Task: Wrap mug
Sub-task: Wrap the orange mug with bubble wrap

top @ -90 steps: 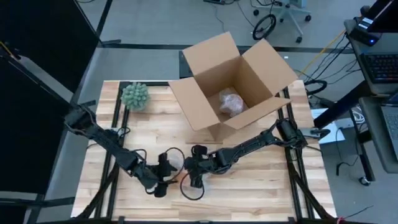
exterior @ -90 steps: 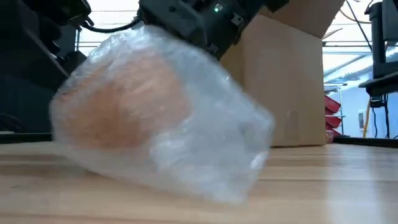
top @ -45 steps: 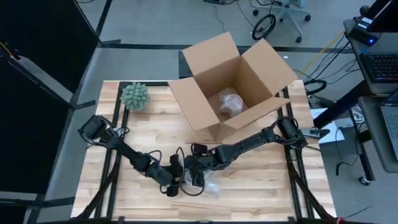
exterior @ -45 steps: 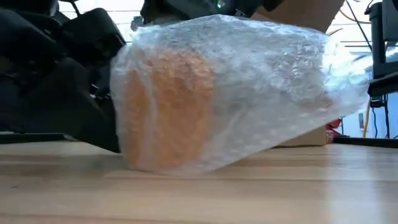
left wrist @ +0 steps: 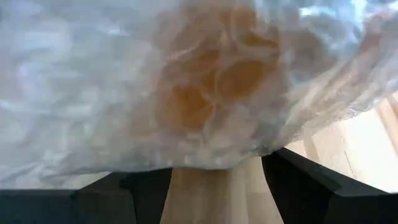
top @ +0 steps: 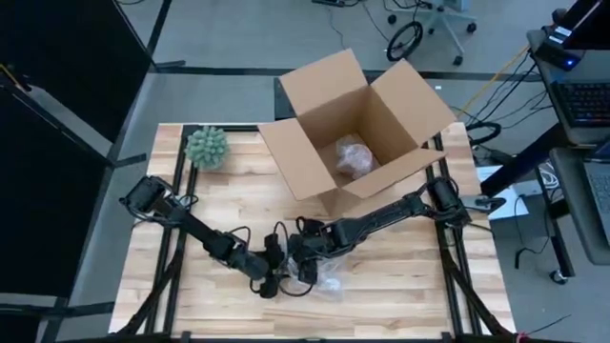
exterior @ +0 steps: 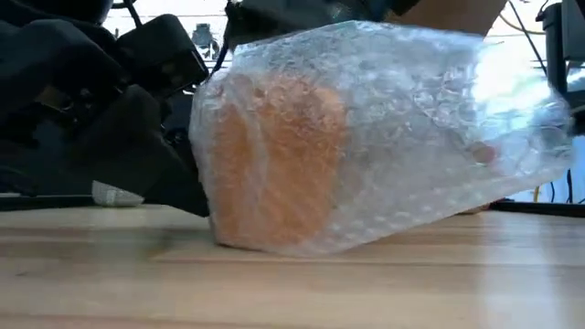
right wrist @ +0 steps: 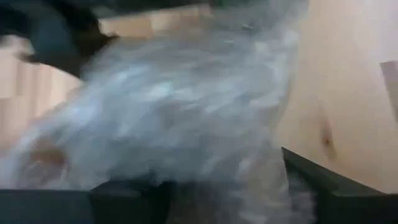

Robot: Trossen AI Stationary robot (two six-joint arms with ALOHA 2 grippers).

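The orange mug (exterior: 274,164) lies inside a clear bubble-wrap bundle (top: 327,276) near the table's front middle. The mug end rests on the wood, and the loose wrap tail (exterior: 512,119) slants up toward the right. My right gripper (top: 307,259) sits over the bundle from the far side, open around the wrap. My left gripper (top: 274,276) stands open at the bundle's left, mug end. In the left wrist view the bundle (left wrist: 205,93) fills the picture just beyond my left gripper (left wrist: 214,186). My right gripper has the bubble wrap (right wrist: 217,168) between its two fingers, coming slanting down from the far right. Blur hides which part or how many layers. The bundle's mug end sits on the table and its tail is raised. My left gripper's fingertips (left wrist: 292,174) stand right at the bundle; whether they touch it I cannot tell.
An open cardboard box (top: 357,124) stands at the back middle with another wrapped item (top: 353,157) inside. A small green plant (top: 207,148) sits at the back left. Bare wood lies to the left and right of the bundle along the near edge.
My left gripper has moved toward the table's right, up to the bundle. The bundle, earlier tilted under my right gripper, has tipped down and now lies with its mug end on the wood and its tail pointing right. My right gripper has shifted slightly toward the near edge.
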